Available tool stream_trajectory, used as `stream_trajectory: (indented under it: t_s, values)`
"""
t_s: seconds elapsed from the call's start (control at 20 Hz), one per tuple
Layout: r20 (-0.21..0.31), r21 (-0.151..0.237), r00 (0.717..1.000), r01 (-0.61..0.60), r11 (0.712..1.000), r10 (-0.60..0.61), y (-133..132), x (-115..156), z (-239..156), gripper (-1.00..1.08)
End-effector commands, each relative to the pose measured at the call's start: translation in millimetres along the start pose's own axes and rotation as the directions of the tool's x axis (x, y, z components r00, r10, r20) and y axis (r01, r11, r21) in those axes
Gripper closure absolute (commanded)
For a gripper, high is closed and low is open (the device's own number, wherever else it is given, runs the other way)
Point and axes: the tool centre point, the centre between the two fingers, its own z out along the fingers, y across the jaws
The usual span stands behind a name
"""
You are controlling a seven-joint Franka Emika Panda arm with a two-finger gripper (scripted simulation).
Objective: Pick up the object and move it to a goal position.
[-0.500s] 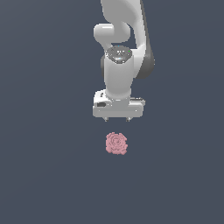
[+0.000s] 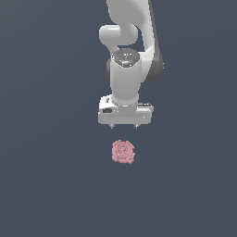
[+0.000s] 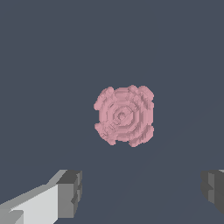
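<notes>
Your claw [image 2: 124, 126] hung with fingers spread apart above the object [image 2: 123, 152]; it looked light, lumpy and rigid, best pinched across its middle

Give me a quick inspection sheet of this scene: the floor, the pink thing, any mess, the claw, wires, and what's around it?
Surface: plain dark grey-blue ground, unmarked.
Job's things: one pink rosette-shaped object lying on the ground, not held.
Clutter: nothing seen.
Grippers: white gripper above the object and apart from it; jaws open, dark fingertips spread wider than the object.
Cables: nothing seen.
Surroundings: only the white arm; no goal marker seen.
</notes>
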Motion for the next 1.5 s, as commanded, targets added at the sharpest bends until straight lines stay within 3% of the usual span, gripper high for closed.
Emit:
stream_trajectory:
  t_s: [0.0, 0.4, 0.75, 1.45]
  values:
    - [0.0, 0.0, 1.0, 0.0, 1.0, 0.0, 0.0, 0.0, 0.0, -0.92]
    - [0.039, -0.004, 0.999, -0.005, 1.0, 0.005, 5.1, -9.4, 13.9, -0.92]
    - [0.04, -0.004, 0.999, -0.006, 1.0, 0.006, 5.1, -7.8, 16.4, -0.92]
    - [0.044, -0.017, 0.999, -0.01, 1.0, 0.01, 3.0, 29.4, 69.7, -0.92]
